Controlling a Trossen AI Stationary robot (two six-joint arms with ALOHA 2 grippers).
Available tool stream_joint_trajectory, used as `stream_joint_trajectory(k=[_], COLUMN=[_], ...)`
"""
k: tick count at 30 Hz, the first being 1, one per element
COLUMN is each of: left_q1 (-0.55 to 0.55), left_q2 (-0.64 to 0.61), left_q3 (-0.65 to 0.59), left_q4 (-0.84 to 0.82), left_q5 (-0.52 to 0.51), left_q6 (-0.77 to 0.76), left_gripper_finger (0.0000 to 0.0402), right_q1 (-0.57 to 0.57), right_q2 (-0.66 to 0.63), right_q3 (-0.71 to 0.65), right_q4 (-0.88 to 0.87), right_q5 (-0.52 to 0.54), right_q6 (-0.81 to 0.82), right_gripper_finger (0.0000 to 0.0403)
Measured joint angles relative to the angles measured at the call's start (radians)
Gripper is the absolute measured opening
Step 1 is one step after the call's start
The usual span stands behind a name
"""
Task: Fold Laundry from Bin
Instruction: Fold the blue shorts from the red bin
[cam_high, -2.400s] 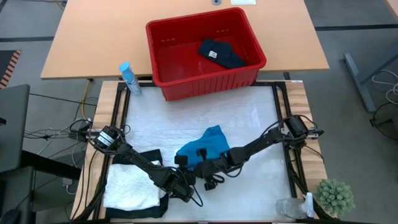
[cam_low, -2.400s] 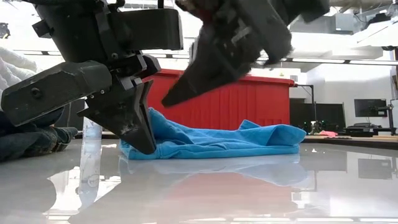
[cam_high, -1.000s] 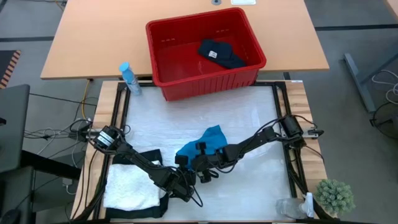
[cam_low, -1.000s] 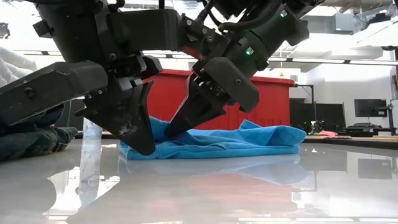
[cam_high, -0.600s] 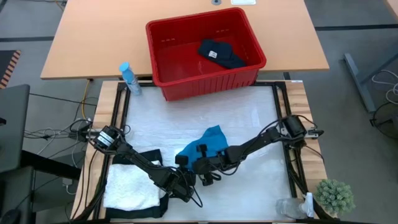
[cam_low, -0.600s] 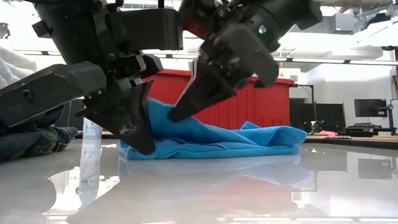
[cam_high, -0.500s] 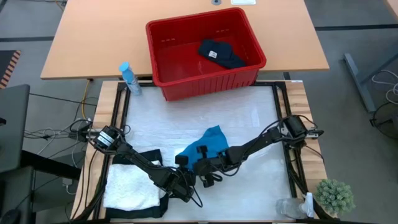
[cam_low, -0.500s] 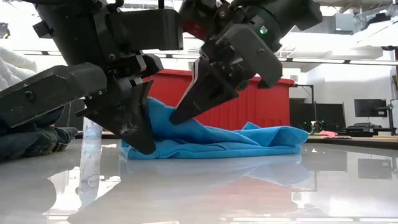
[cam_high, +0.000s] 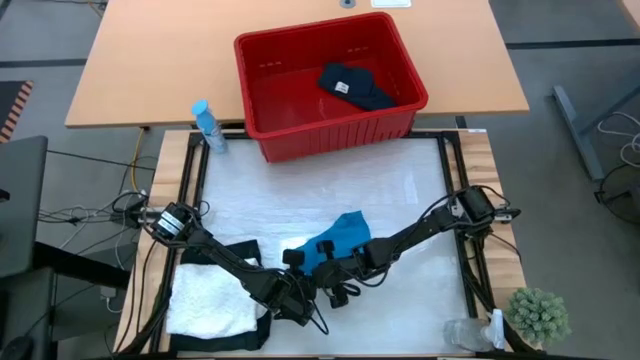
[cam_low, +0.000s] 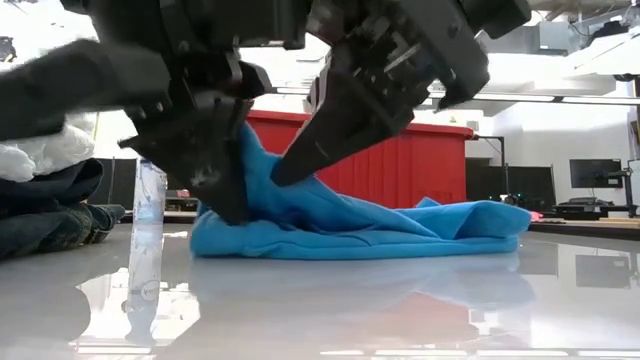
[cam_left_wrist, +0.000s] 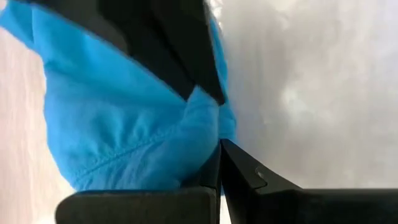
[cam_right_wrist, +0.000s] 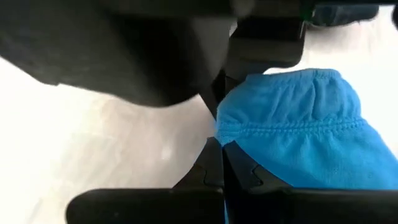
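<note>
Spray bottle (cam_high: 206, 126): pale blue, at the mat's 11 o'clock corner, just beside the bin's left wall

White cloth (cam_high: 210, 298): crinkled, laid flat at 8 o'clock on the mat (cam_high: 400, 200), resting on a black garment (cam_high: 228, 252) whose edges show around it; in the low view both form a low pile at far left

Left gripper (cam_high: 298, 283): low over the mat at about 6 o'clock, arm running in from the 9 o'clock edge across the white cloth; fingers clenched on the near edge of the blue cloth, the pinch plain in the left wrist view

Blue cloth (cam_high: 335, 240): small, bright, bunched at the mat's centre toward 6 o'clock; in the low view (cam_low: 380, 225) one end is drawn up to a peak between the two grippers, the rest trailing flat on the mat toward the right

Right gripper (cam_high: 322, 270): just beside the left gripper, arm reaching in from the 3 o'clock edge; fingers pinched tight on a hemmed fold of the blue cloth, seen in the right wrist view

Bin (cam_high: 262, 72): red, at 12 o'clock, straddling the mat's far edge and the wooden table (cam_high: 140, 60) beyond; holds one dark garment (cam_high: 354, 86) in its right half

Plant (cam_high: 540, 316): small, green, off the mat at 4 o'clock
</note>
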Motion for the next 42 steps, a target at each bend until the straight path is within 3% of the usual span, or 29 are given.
stream_joint_trajectory(k=[11, 30, 33, 37, 42], left_q1=[0.000, 0.001, -0.001, 0.000, 0.001], left_q2=[0.001, -0.050, -0.112, -0.158, -0.209], left_q3=[0.080, 0.081, 0.092, 0.091, 0.093], left_q4=[-0.089, -0.075, -0.046, -0.054, -0.059], left_q5=[0.102, 0.427, 0.502, 0.446, 0.213], left_q6=[0.019, 0.088, 0.138, 0.126, 0.119], left_gripper_finger=[0.0000, 0.0000, 0.0000, 0.0000, 0.0000], right_q1=[0.002, 0.002, -0.004, -0.012, -0.007], right_q2=[0.000, 0.002, 0.016, 0.005, 0.011], right_q3=[0.001, 0.000, -0.011, -0.027, -0.034], right_q4=[0.002, -0.007, -0.044, -0.007, -0.018], right_q5=[-0.004, -0.022, -0.009, -0.008, -0.015], right_q6=[-0.005, -0.010, -0.018, -0.017, -0.011], right_gripper_finger=[0.0014, 0.0014, 0.0014, 0.0014, 0.0014])
